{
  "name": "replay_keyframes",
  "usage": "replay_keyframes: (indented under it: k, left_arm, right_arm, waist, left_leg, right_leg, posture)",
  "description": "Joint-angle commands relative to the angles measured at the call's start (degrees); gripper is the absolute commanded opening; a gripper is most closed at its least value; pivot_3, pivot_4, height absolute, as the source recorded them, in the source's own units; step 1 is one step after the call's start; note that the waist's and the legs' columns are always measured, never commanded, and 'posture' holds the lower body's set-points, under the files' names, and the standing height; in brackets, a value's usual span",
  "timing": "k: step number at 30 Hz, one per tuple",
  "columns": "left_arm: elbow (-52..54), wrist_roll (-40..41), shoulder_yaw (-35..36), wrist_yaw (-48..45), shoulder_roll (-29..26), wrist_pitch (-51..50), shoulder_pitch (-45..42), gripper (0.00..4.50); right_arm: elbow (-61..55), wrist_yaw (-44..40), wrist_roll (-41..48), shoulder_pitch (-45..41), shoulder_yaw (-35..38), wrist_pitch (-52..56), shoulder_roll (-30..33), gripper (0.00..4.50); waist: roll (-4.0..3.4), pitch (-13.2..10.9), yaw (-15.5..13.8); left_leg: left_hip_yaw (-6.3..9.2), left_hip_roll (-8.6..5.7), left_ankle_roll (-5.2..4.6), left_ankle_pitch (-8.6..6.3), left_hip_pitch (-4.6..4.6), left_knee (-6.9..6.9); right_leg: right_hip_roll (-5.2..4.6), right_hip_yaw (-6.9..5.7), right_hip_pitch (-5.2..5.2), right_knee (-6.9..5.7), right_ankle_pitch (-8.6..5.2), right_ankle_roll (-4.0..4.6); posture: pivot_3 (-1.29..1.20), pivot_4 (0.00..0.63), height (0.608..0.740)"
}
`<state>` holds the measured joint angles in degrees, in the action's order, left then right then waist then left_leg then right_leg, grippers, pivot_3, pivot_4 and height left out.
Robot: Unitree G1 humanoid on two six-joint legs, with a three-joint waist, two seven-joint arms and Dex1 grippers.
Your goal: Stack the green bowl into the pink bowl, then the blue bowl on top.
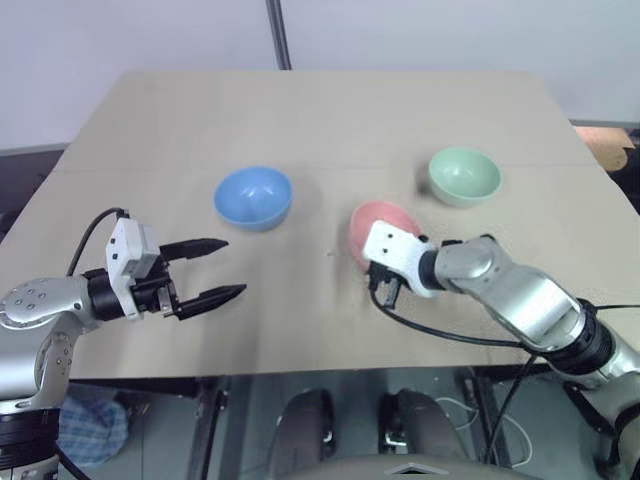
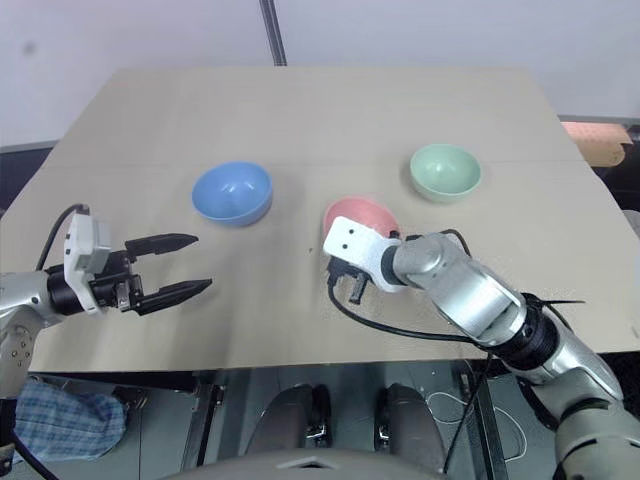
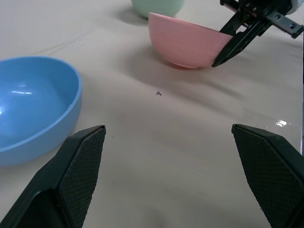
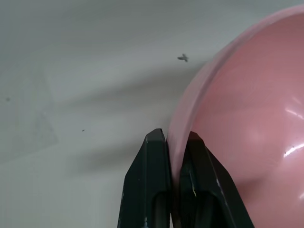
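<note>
nearest, at the front edge of the tan surface, left pincer hovers with its two black fingers spread wide, holding nothing. right pincer is clamped on the rim of the pink bowl, one finger outside the wall and one inside, the bowl tipped near the middle of the surface. beyond the left pincer, blue bowl sits upright. farther right, green bowl stands upright, apart from the pink bowl.
</note>
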<state>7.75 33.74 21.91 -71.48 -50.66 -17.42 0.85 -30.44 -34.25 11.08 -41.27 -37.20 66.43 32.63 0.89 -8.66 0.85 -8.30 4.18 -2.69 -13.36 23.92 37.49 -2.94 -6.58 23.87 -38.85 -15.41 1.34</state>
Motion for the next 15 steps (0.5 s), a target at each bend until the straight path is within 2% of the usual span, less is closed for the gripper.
replay_keyframes:
  k: [1,8,14,15]
  left_arm:
    - [0.8,0.0,1.7,-0.2,-0.6,1.2,0.7,4.5]
    - [1.1,0.1,2.1,0.0,-0.7,1.6,1.8,4.5]
    - [1.2,-0.1,2.1,-0.1,-0.7,2.1,2.5,4.5]
    - [1.1,-0.1,2.0,-0.1,-0.7,2.1,2.5,4.5]
  right_arm:
    - [-0.6,-0.4,-1.8,-1.9,-1.9,-1.1,0.4,0.07]
    - [-0.7,-2.2,-5.3,-5.6,-6.9,-3.4,0.5,0.07]
    - [-0.8,-2.7,-6.5,-6.8,-8.0,-3.4,-1.3,0.07]
    - [-0.8,-2.9,-6.5,-6.7,-8.0,-3.5,-1.4,0.45]
  waist:
    - [0.0,0.0,0.1]
    - [-0.01,0.0,0.2]
    - [0.0,0.0,0.2]
    - [0.0,0.0,0.2]
  left_leg:
    - [0.0,0.0,0.0,0.0,0.0,0.0]
    - [0.0,0.04,0.01,0.01,-0.03,-0.01]
    - [0.0,0.04,0.02,0.01,-0.03,-0.01]
    - [0.0,0.04,0.02,0.01,-0.03,-0.01]
  right_leg:
    - [0.0,0.0,0.01,-0.01,0.0,0.0]
    - [0.03,-0.02,0.02,-0.05,-0.02,-0.03]
    - [0.03,-0.02,0.02,-0.04,0.0,0.0]
    - [0.03,-0.02,0.02,-0.04,0.0,0.0]
  posture:
    - [0.0,0.15,0.74]
    - [0.0,0.15,0.74]
    - [0.0,0.15,0.74]
    - [0.0,0.15,0.74]
